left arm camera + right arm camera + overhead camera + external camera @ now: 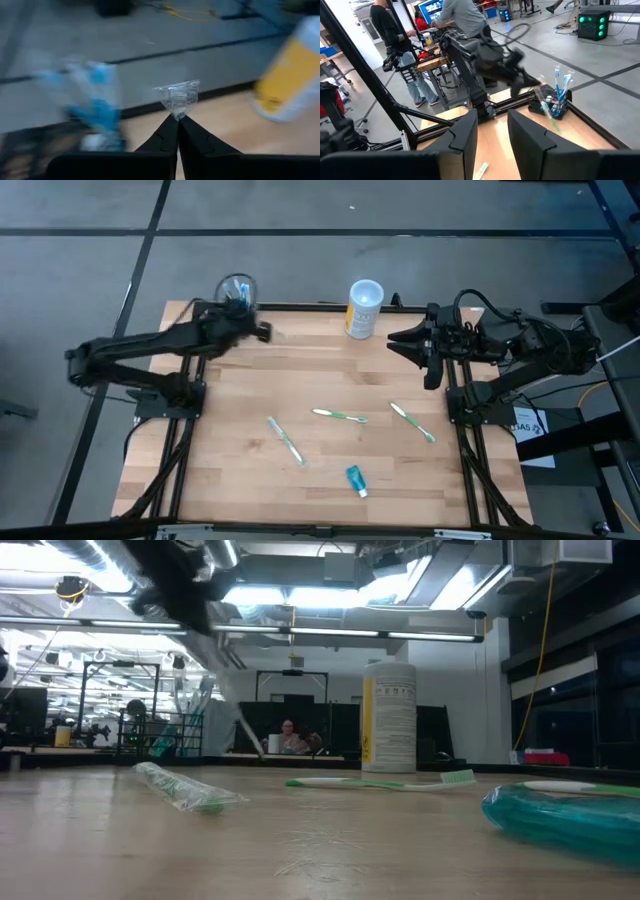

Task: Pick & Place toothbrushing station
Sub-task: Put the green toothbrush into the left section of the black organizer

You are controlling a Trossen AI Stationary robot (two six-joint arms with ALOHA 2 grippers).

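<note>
Left gripper (262, 332) pinching clear wrapper (177, 96) beside toothbrushing station (236, 290) at table corner, right gripper (395, 340) spread

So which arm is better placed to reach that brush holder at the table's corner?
Left. Its gripper, shut on a clear-wrapped piece, is right beside the holder; the right gripper hangs open far across the table.
</note>
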